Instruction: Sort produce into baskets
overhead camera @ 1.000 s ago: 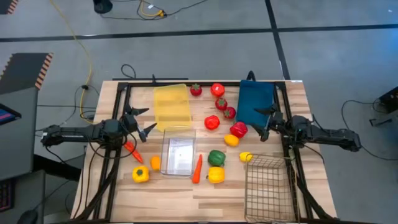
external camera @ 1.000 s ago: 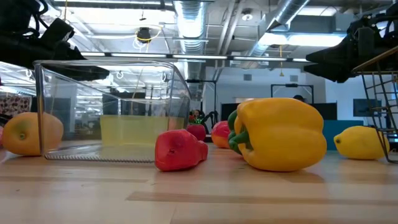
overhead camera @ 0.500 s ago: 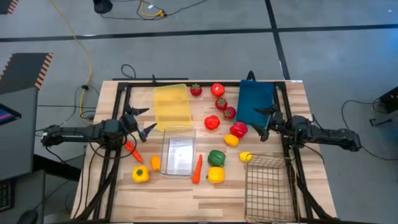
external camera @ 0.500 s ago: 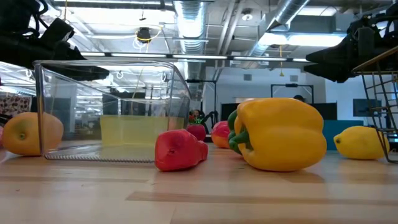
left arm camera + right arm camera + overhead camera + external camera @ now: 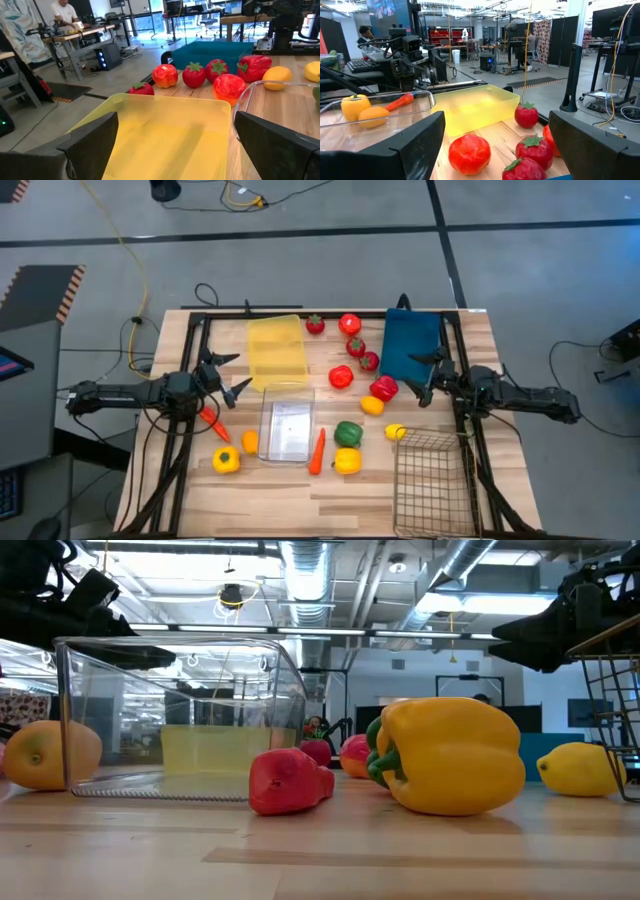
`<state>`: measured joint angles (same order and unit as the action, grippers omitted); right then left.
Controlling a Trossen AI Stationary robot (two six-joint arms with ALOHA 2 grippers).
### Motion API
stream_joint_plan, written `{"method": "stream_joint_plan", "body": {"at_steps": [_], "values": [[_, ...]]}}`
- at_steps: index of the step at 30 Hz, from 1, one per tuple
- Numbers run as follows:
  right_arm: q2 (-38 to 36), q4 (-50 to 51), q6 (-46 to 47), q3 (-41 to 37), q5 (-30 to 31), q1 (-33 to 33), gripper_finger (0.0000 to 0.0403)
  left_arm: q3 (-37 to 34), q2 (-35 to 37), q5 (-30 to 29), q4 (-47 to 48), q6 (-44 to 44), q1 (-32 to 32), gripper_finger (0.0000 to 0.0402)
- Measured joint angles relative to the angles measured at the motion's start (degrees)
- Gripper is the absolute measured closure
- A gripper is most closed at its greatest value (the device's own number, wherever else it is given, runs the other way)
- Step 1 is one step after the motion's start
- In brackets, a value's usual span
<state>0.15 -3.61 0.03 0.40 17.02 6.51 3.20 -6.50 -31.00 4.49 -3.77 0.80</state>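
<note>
The produce lies loose on the wooden table: strawberries (image 5: 355, 346), tomatoes (image 5: 341, 376), a red pepper (image 5: 384, 388), a green pepper (image 5: 348, 433), yellow peppers (image 5: 347, 461), carrots (image 5: 317, 451), oranges (image 5: 250, 442) and a lemon (image 5: 396, 432). The baskets stand among it: a yellow bin (image 5: 276, 350), a clear bin (image 5: 287, 428), a blue bin (image 5: 411, 345) and a wire basket (image 5: 431, 480). My left gripper (image 5: 243, 372) hovers open at the table's left side, facing the yellow bin (image 5: 165, 130). My right gripper (image 5: 414, 378) hovers open at the right, beside the blue bin.
A dark frame (image 5: 200, 320) runs along the table's left, far and right edges. Cables lie on the floor behind the table. Bare wood (image 5: 300, 505) shows along the near edge, left of the wire basket. People sit at desks in the room beyond.
</note>
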Motion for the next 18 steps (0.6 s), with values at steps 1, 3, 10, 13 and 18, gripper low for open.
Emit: {"method": "stream_joint_plan", "body": {"at_steps": [1,3,10,13,18], "values": [[-0.01,-0.03,0.00,0.00,0.00,-0.01,0.0021,0.00,0.01,0.00,0.00,0.00,0.00,0.0013],[0.00,-0.07,0.11,0.00,0.00,-0.01,0.0021,0.02,0.00,0.00,0.00,0.02,0.00,0.0013],[-0.01,-0.21,10.19,0.00,-0.15,-0.07,0.0021,0.00,0.01,0.00,0.00,0.18,-0.01,0.0013],[0.01,-0.69,16.04,0.00,-0.24,-0.05,0.0021,0.00,0.01,0.00,0.00,0.17,-0.01,0.0013],[0.06,-1.97,18.47,1.06,-0.26,-0.05,0.0021,0.00,0.00,0.00,0.00,0.17,0.00,0.0013]]}}
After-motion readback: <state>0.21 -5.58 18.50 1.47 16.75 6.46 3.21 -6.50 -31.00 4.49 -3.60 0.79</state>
